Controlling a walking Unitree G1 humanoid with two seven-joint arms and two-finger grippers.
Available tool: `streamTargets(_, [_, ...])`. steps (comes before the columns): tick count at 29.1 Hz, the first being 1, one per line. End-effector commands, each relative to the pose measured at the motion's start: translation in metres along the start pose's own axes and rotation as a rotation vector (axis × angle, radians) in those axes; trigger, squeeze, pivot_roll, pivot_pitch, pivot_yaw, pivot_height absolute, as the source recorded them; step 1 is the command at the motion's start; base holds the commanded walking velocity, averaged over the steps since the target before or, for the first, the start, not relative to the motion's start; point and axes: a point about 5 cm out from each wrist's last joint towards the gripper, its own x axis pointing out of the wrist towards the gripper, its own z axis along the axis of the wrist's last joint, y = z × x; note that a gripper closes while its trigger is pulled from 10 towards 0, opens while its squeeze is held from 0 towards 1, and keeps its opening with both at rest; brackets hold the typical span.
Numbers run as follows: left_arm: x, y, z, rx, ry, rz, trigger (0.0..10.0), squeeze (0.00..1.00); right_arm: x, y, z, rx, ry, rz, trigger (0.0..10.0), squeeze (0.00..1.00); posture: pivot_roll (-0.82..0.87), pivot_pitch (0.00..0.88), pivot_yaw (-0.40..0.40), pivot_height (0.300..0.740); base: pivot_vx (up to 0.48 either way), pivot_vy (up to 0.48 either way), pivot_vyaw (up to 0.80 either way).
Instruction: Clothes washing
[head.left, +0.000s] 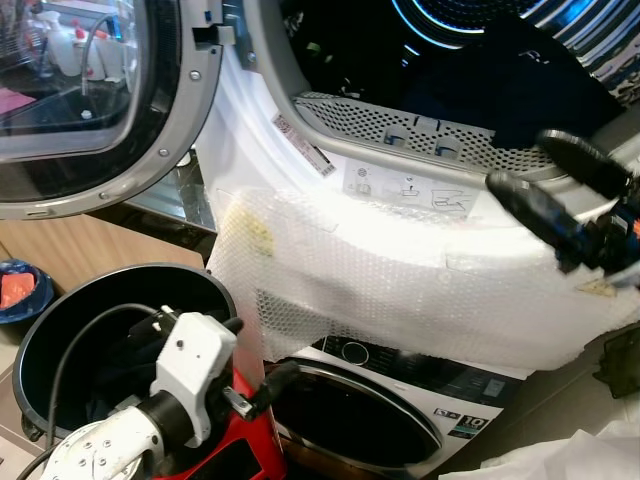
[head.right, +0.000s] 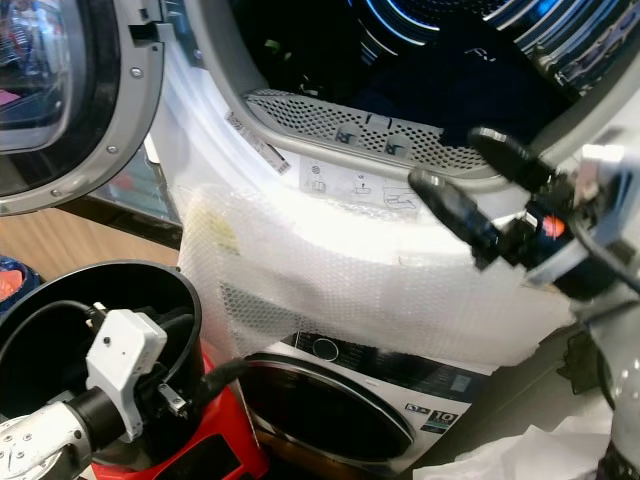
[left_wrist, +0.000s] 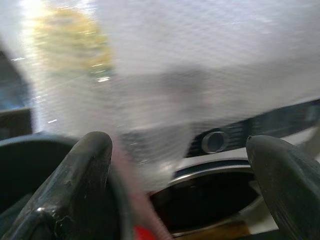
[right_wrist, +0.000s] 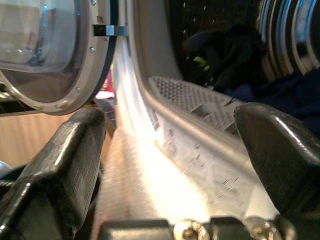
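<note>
A front-loading machine's round opening (head.left: 400, 120) stands high in front of me, its glass door (head.left: 90, 100) swung open to the left. Dark clothes (head.left: 520, 80) lie inside the drum and show again as dark clothes (right_wrist: 225, 50) in the right wrist view. My right gripper (head.left: 520, 162) hovers open at the right of the opening's lower rim, holding nothing. Low at the left, my left gripper (head.left: 262, 352) is open and empty beside a black bucket (head.left: 60, 320). The bucket's inside is dark, and I cannot make out its contents.
Bubble wrap (head.left: 380, 280) covers the upper machine's front below the opening. A second washer (head.left: 400, 390) with a shut door sits underneath. A red object (head.left: 250, 440) stands by the bucket, a blue bowl (head.left: 20, 285) at far left, white sheeting (head.left: 570, 455) at lower right.
</note>
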Motion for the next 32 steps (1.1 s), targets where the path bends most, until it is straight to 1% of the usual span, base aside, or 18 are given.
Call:
streamTargets(1, [-0.004, 0.009, -0.003, 0.02, 0.007, 0.06, 10.0, 0.0, -0.006, 0.007, 0.002, -0.009, -0.011, 0.036, 10.0, 0.0, 0.09, 0.092, -0.086, 0.74, 0.0, 0.0, 0.0])
streamTargets(6, [-0.011, 0.023, -0.009, 0.039, 0.032, 0.115, 10.0, 0.0, -0.012, 0.01, -0.009, 0.024, 0.016, 0.05, 10.0, 0.0, 0.1, 0.085, -0.087, 0.74, 0.0, 0.0, 0.0])
streamTargets(10, [-0.015, 0.031, -0.015, 0.031, 0.056, 0.138, 10.0, 0.0, -0.016, 0.014, -0.016, 0.056, 0.035, 0.069, 10.0, 0.0, 0.1, 0.081, -0.088, 0.74, 0.0, 0.0, 0.0])
streamTargets(11, [-0.016, 0.033, -0.016, 0.03, 0.061, 0.144, 10.0, 0.17, -0.017, 0.015, -0.018, 0.062, 0.041, 0.074, 10.0, 0.0, 0.11, 0.078, -0.088, 0.74, 0.0, 0.0, 0.0])
streamTargets(12, [-0.017, 0.035, -0.018, 0.024, 0.065, 0.14, 10.0, 1.0, -0.018, 0.017, -0.02, 0.073, 0.049, 0.08, 10.0, 0.0, 0.11, 0.077, -0.087, 0.74, 0.0, 0.0, 0.0])
streamTargets(13, [-0.018, 0.038, -0.02, 0.019, 0.07, 0.138, 10.0, 1.0, -0.02, 0.021, -0.025, 0.089, 0.061, 0.085, 10.0, 0.0, 0.11, 0.074, -0.086, 0.74, 0.0, 0.0, 0.0])
streamTargets(14, [-0.018, 0.038, -0.02, 0.019, 0.07, 0.138, 10.0, 1.0, -0.02, 0.021, -0.025, 0.089, 0.061, 0.085, 10.0, 0.0, 0.11, 0.074, -0.086, 0.74, 0.0, 0.0, 0.0])
streamTargets(17, [-0.02, 0.043, -0.022, 0.023, 0.073, 0.121, 10.0, 1.0, -0.022, 0.027, -0.033, 0.119, 0.083, 0.104, 10.0, 0.0, 0.1, 0.07, -0.084, 0.74, 0.0, 0.0, 0.0])
streamTargets(19, [-0.02, 0.048, -0.024, 0.039, 0.086, 0.113, 10.0, 1.0, -0.023, 0.03, -0.037, 0.123, 0.098, 0.109, 10.0, 0.0, 0.1, 0.068, -0.08, 0.74, 0.0, 0.0, 0.0])
streamTargets(21, [-0.02, 0.054, -0.028, 0.034, 0.099, 0.113, 10.0, 1.0, -0.025, 0.032, -0.041, 0.127, 0.11, 0.099, 10.0, 0.0, 0.09, 0.066, -0.076, 0.74, 0.0, 0.0, 0.0])
streamTargets(22, [-0.02, 0.054, -0.028, 0.034, 0.099, 0.113, 10.0, 1.0, -0.025, 0.032, -0.041, 0.127, 0.11, 0.099, 10.0, 0.0, 0.09, 0.066, -0.076, 0.74, 0.0, 0.0, 0.0])
streamTargets(23, [-0.021, 0.059, -0.032, 0.035, 0.113, 0.117, 10.0, 1.0, -0.026, 0.033, -0.042, 0.127, 0.123, 0.097, 10.0, 0.0, 0.08, 0.066, -0.075, 0.74, 0.0, 0.0, 0.0])
streamTargets(25, [-0.021, 0.06, -0.033, 0.035, 0.119, 0.121, 10.0, 1.0, -0.027, 0.034, -0.043, 0.128, 0.127, 0.096, 10.0, 0.0, 0.08, 0.065, -0.072, 0.74, 0.0, 0.0, 0.0])
streamTargets(27, [-0.019, 0.071, -0.043, 0.062, 0.161, 0.159, 10.0, 1.0, -0.029, 0.04, -0.047, 0.132, 0.16, 0.111, 10.0, 0.0, 0.06, 0.064, -0.069, 0.74, 0.0, 0.0, 0.0])
streamTargets(29, [-0.018, 0.074, -0.047, 0.06, 0.17, 0.16, 10.0, 1.0, -0.029, 0.043, -0.049, 0.132, 0.169, 0.119, 10.0, 0.0, 0.06, 0.065, -0.069, 0.74, 0.0, 0.0, 0.0])
streamTargets(30, [-0.017, 0.075, -0.047, 0.056, 0.171, 0.155, 10.0, 0.67, -0.029, 0.044, -0.049, 0.132, 0.17, 0.121, 10.0, 0.0, 0.05, 0.067, -0.069, 0.74, 0.0, 0.0, 0.0])
streamTargets(32, [-0.015, 0.077, -0.049, 0.057, 0.174, 0.151, 10.0, 0.67, -0.029, 0.044, -0.048, 0.132, 0.169, 0.123, 10.0, 0.0, 0.05, 0.068, -0.069, 0.74, 0.0, 0.0, 0.0])
